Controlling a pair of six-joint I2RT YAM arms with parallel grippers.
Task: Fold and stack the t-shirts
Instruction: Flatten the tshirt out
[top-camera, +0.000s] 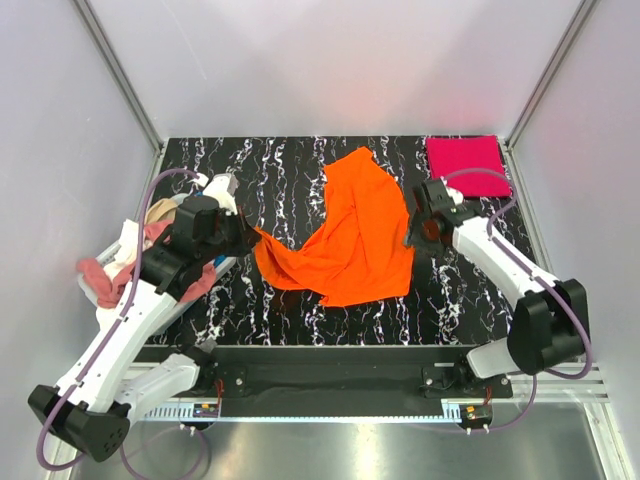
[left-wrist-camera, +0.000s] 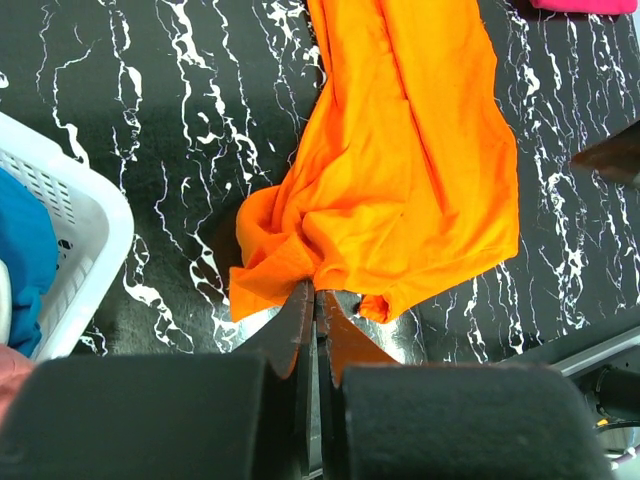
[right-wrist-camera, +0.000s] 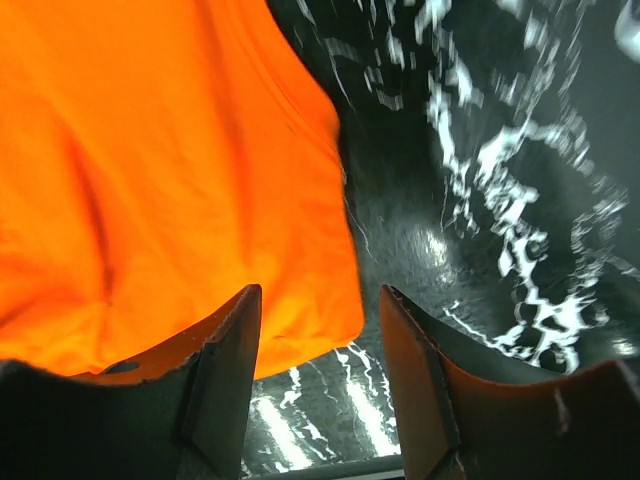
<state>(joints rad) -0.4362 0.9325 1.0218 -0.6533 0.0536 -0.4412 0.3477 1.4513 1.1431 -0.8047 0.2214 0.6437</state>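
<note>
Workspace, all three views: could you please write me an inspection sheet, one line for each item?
Surface: black marbled table.
Job's things: orange t-shirt spread unfolded at centre; crimson-pink t-shirt folded at the far right corner; rose-red cloth, tan cloth and blue cloth at the basket.
Clutter: nothing seen.
End effectors: left end effector shut on the orange t-shirt's corner; right end effector open, astride its edge.
Cables: left cable and right cable loop above the arms.
Surroundings: pale walls, metal frame posts.
</note>
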